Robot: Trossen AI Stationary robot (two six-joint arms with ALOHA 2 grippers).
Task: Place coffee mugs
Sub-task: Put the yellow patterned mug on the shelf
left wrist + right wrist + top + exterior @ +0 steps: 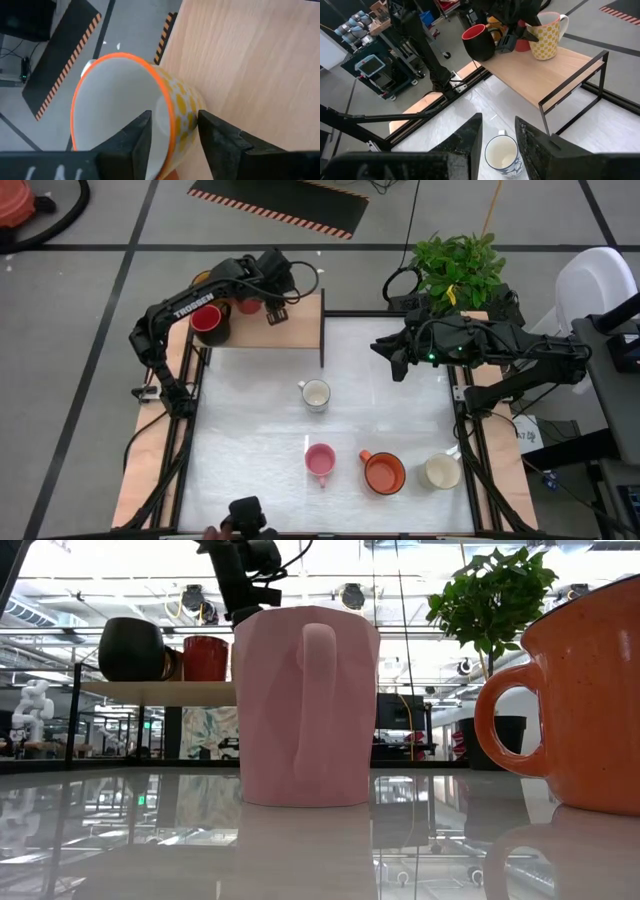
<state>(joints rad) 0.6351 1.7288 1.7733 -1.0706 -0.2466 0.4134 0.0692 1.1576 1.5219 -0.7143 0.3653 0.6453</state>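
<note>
Yellow-dotted mug [547, 35] upright on wooden shelf [560, 70], rim between partly parted fingers of left claw [172, 137]. White mug [315, 394], pink mug [320, 460], orange mug [383, 472], cream mug [441, 471] on worktop [250, 440]. Right claw [385, 352] hovering mid-worktop, slightly open, empty.

Glossy ceramic pink mug [305, 705], pale wood-grain shelf [255, 60], glossy white tabletop [260, 405]
</note>
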